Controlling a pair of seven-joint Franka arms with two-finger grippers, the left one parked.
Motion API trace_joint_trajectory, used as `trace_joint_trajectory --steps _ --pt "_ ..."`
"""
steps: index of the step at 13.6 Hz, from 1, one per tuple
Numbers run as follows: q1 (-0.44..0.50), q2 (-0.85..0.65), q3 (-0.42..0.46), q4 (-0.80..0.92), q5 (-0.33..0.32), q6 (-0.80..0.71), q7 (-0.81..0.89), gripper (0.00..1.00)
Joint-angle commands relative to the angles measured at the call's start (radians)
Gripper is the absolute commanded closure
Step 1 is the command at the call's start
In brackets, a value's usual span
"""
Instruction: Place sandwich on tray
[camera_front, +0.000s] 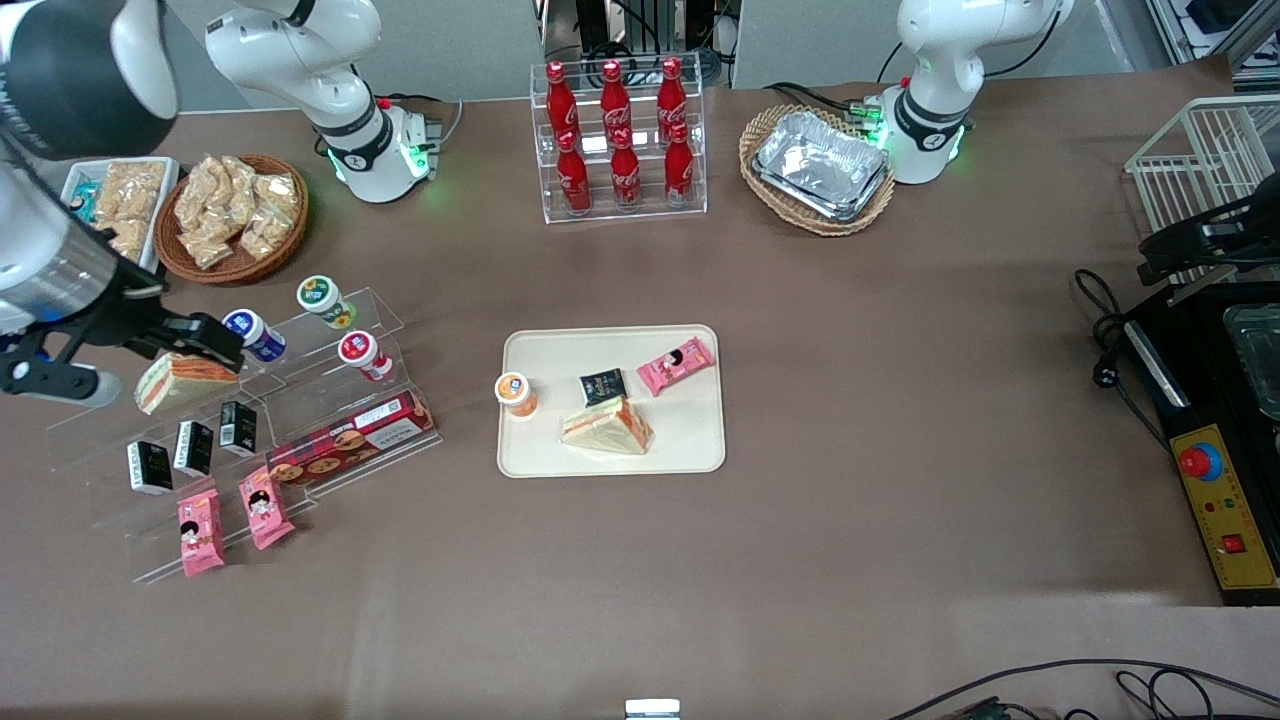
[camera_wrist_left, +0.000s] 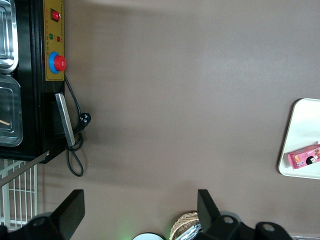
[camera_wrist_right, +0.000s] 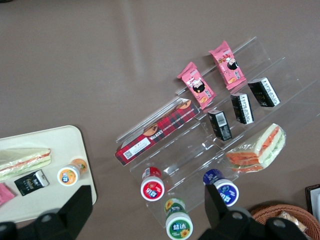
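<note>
Sandwich (camera_front: 607, 426) is seen lying on tray (camera_front: 690, 455) near its front edge; pincer (camera_front: 205, 340) (fingers spread, nothing held) is hovering above the acrylic rack (camera_front: 330, 420).

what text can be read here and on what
"Coca-Cola": white script on the red bottles.
"益达": on the lidded cups.
Plaid box, black packs: small print too blurred to read.
Gripper, jaws open, over the shelf sandwich: no text.
</note>
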Motion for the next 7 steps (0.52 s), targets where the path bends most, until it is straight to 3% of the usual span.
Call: trace_joint_trajectory --steps 1,3,5,7 --pt "-0.146 -0.017 0.116 -0.018 -0.012 0.037 -0.107 0.0" --pt "-0.18 -0.015 0.123 -0.018 -0.005 0.04 -0.144 0.0" --pt "-0.259 -0.017 0.214 -0.018 0.003 0.035 -0.134 0.0" --pt "-0.275 -0.014 0.244 -0.02 0.003 0.037 -0.135 0.0"
